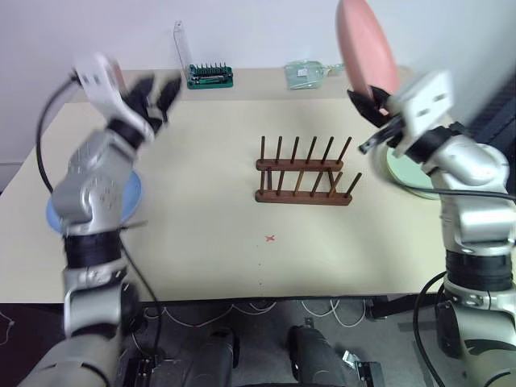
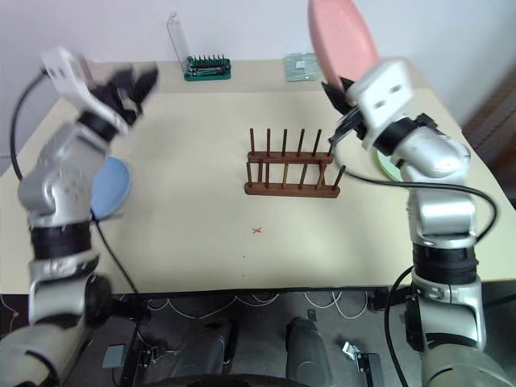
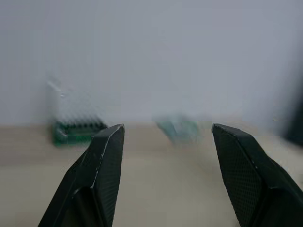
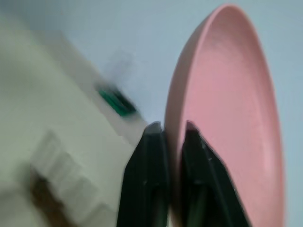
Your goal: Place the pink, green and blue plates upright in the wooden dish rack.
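Note:
My right gripper (image 1: 369,101) is raised above the table's right side, shut on the lower rim of the pink plate (image 1: 367,44), which stands on edge and nearly upright. The right wrist view shows both fingers (image 4: 150,156) pinching that rim. The wooden dish rack (image 1: 305,173) stands empty at mid-table, below and left of the plate. My left gripper (image 1: 157,90) hovers open over the far left, with nothing between its fingers (image 3: 102,161). The blue plate (image 1: 129,197) lies flat at the left edge, partly behind my left arm. The green plate (image 1: 403,171) lies at the right, mostly hidden by my right arm.
A green-based tool holder with a clear lid (image 1: 208,74) and a clear packet (image 1: 306,74) sit along the table's far edge by the wall. A small red cross (image 1: 270,238) marks the tabletop in front of the rack. Cables hang below the front edge.

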`<action>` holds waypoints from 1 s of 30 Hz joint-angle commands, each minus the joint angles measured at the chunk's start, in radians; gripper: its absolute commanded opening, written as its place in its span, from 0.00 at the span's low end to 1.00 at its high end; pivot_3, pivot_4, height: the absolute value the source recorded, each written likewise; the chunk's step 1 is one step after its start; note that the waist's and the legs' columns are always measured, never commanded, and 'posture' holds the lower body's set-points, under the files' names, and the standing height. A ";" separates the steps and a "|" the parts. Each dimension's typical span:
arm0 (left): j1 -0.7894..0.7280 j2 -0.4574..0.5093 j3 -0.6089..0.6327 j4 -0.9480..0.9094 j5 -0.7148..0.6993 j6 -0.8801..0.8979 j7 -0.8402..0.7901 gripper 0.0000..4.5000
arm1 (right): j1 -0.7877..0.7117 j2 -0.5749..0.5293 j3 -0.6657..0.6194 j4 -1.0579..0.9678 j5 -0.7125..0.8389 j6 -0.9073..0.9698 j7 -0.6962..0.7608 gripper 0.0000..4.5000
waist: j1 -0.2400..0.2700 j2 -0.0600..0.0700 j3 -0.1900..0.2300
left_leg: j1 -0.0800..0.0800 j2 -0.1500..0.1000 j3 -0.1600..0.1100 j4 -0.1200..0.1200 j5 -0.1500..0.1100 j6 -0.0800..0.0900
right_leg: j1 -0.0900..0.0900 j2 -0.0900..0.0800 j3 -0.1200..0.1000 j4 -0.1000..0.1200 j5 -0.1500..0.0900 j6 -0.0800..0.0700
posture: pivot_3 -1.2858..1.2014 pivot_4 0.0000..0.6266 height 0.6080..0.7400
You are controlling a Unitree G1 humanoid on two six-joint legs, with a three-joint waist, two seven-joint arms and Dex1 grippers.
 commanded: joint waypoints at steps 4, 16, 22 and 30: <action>0.197 0.133 -0.222 -0.145 0.069 -0.065 -0.349 0.67 | 0.026 0.046 -0.190 -0.139 0.515 0.318 -0.156 0.00 | 0.007 0.002 0.002 | 0.000 0.001 0.000 0.000 -0.001 0.002 | -0.001 0.000 0.000 0.000 0.001 -0.004 | 0.52 0.24 1.00; 0.194 0.047 -0.291 -0.212 0.050 -0.014 -0.400 0.67 | 0.090 0.052 -0.205 -0.056 0.625 0.340 -0.290 0.00 | 0.003 0.003 0.002 | 0.000 0.001 0.001 0.001 -0.001 0.002 | -0.001 0.000 0.000 0.000 0.002 -0.003 | 0.52 0.24 1.00; 0.196 0.039 -0.286 -0.202 0.065 -0.027 -0.401 0.67 | 0.109 0.053 -0.203 -0.003 0.650 0.357 -0.319 0.00 | 0.005 0.003 0.002 | 0.000 0.001 0.001 0.001 -0.001 0.002 | -0.001 0.000 0.000 0.000 0.002 -0.002 | 0.52 0.24 1.00; 0.215 0.027 -0.286 -0.195 0.083 -0.050 -0.398 0.67 | 0.131 0.072 -0.192 0.070 0.664 0.378 -0.393 0.00 | 0.005 0.003 0.002 | 0.000 0.001 0.001 0.001 -0.001 0.002 | -0.001 0.000 0.000 0.000 0.002 -0.003 | 0.52 0.24 1.00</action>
